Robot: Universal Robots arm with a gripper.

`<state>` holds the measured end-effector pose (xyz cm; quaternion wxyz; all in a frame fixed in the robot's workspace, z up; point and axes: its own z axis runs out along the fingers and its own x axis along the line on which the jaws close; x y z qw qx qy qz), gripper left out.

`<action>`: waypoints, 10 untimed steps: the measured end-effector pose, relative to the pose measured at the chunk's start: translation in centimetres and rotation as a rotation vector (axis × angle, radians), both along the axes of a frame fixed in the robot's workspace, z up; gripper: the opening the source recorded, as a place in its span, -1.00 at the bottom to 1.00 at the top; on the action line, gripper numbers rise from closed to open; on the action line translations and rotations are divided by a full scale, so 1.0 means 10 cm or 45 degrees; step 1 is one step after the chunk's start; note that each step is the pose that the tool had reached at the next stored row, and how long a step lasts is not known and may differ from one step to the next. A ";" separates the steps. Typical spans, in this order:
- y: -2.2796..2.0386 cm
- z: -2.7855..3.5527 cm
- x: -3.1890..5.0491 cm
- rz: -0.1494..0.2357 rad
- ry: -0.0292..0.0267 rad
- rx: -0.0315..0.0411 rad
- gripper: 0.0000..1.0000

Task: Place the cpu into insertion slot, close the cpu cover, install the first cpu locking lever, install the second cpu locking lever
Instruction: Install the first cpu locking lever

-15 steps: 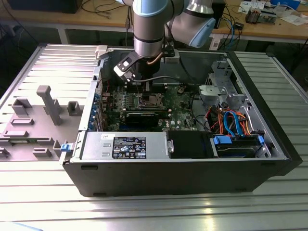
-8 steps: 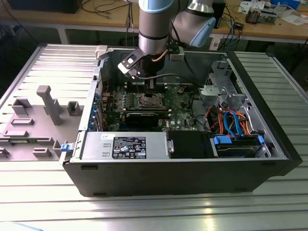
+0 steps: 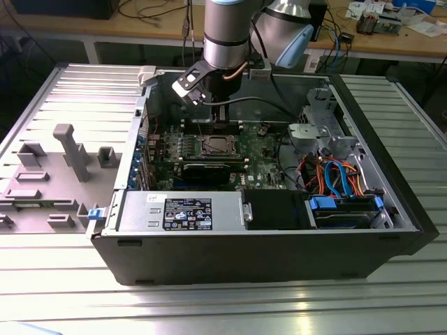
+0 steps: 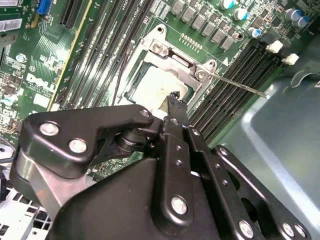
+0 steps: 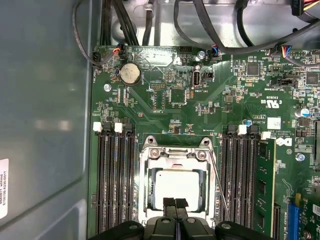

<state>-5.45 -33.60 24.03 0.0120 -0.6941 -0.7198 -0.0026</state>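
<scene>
The black claw [image 5: 175, 204], tips together and empty, hangs by the flat silvery-grey square cpu [image 5: 177, 186]. It sits in the dark square insertion slot [image 5: 152, 195], and the thin silver cpu cover [image 5: 175, 154] lies around it to hold it.

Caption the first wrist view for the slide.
Gripper shut at the edge of the cpu, seated in the insertion slot under the cpu cover, between memory slots.
</scene>
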 end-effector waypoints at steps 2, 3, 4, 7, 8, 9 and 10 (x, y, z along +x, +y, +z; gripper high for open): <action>0.000 0.000 0.000 0.000 0.0001 -0.0001 -0.79; 0.000 0.000 0.000 0.000 0.0000 -0.0001 -0.79; 0.000 0.000 0.000 0.000 0.0001 0.0000 -0.79; 0.000 0.000 0.000 0.006 0.0000 0.0000 -0.79; 0.000 0.001 0.000 0.010 0.0001 -0.0002 -0.79; 0.000 0.001 0.000 0.017 0.0001 -0.0002 -0.79; 0.000 0.001 0.000 0.022 0.0001 -0.0002 -0.79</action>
